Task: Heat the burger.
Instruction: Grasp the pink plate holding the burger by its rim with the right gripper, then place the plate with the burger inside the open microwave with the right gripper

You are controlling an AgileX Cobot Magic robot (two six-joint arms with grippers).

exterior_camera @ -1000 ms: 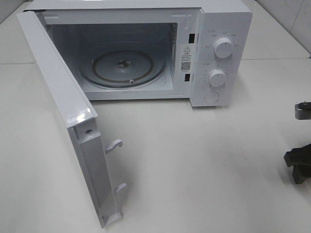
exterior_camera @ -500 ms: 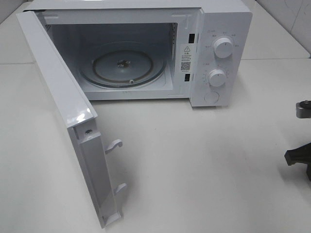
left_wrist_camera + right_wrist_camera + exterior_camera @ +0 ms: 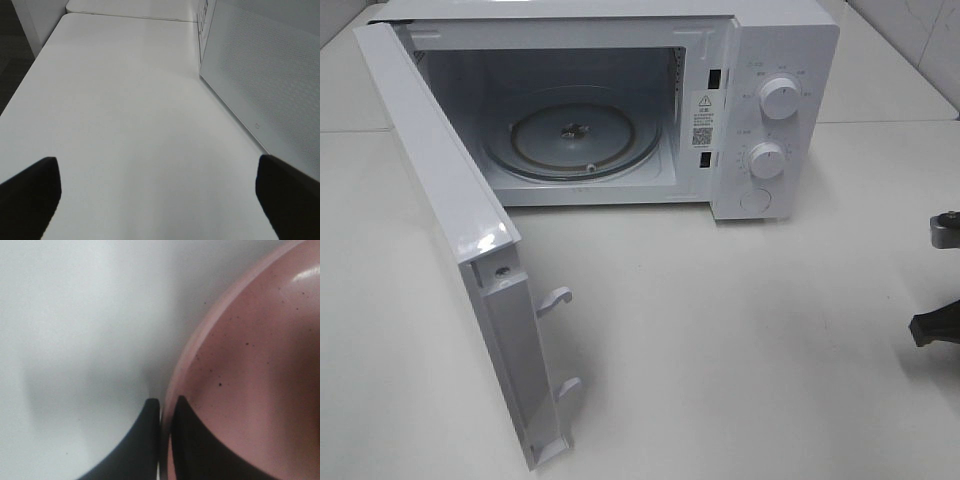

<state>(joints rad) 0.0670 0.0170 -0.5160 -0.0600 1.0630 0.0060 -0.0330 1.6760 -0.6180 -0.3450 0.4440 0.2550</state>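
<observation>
Microwave (image 3: 760, 60) stands at the back of the white table (image 3: 720, 340), door (image 3: 440, 200) swung fully open toward the left. Cavity holds only the glass turntable (image 3: 575, 135). Control panel on the right carries two knobs, upper (image 3: 779, 99) and lower (image 3: 767, 159), with a round button (image 3: 756, 201) beneath. Left gripper (image 3: 156, 170): fingers (image 3: 30, 195) spread wide, nothing between them, low over bare table just beside the door's perforated outer face (image 3: 270, 75). Right gripper (image 3: 164, 404): fingers pressed together, pinching the rim of a pink speckled plate (image 3: 250, 370), one finger outside the rim and one inside. In the high view only a dark part of this gripper (image 3: 938, 325) shows at the right edge. Burger: location cannot be told; no view shows it, and the visible part of the plate is bare.
</observation>
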